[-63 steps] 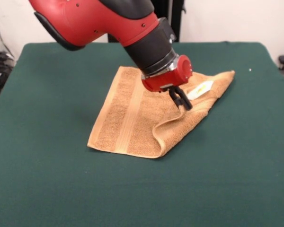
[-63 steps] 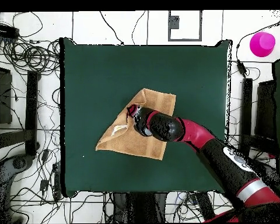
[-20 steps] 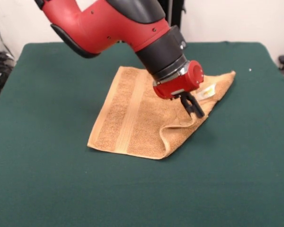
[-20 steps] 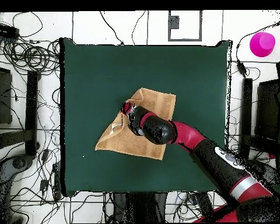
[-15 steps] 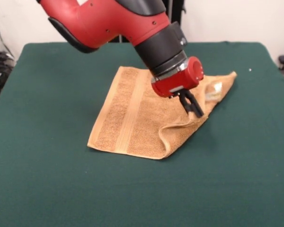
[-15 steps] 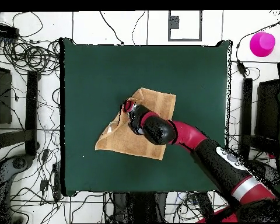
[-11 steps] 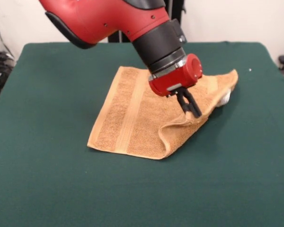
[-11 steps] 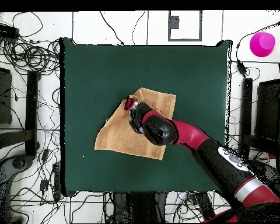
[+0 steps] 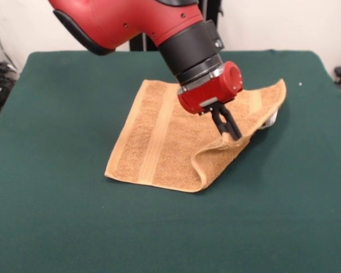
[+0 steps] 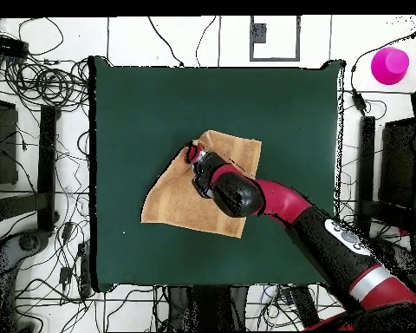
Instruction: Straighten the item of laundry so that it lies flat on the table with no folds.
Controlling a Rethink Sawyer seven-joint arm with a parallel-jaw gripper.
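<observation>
The golden-tan towel point(image 9: 165, 136) lies near the middle of the dark green table point(image 9: 74, 227). Its left part lies flat, with a woven band running along it. Its right edge is lifted off the cloth and curls over at the near right corner. My gripper point(image 9: 234, 135) points down at that raised edge and is shut on the towel. A bit of the white label point(image 9: 271, 119) shows under the lifted far right corner. In the overhead view the towel point(image 10: 181, 204) lies mid-table, and my gripper point(image 10: 191, 156) is at its upper left edge, with the arm covering part of it.
A pink object point(image 10: 390, 65) stands off the table at the overhead view's top right. Cables and stands ring the table. Bare green cloth surrounds the towel on all sides.
My gripper has risen a little and drawn the towel's right edge up with it. The right corner has lifted and the label now shows underneath.
</observation>
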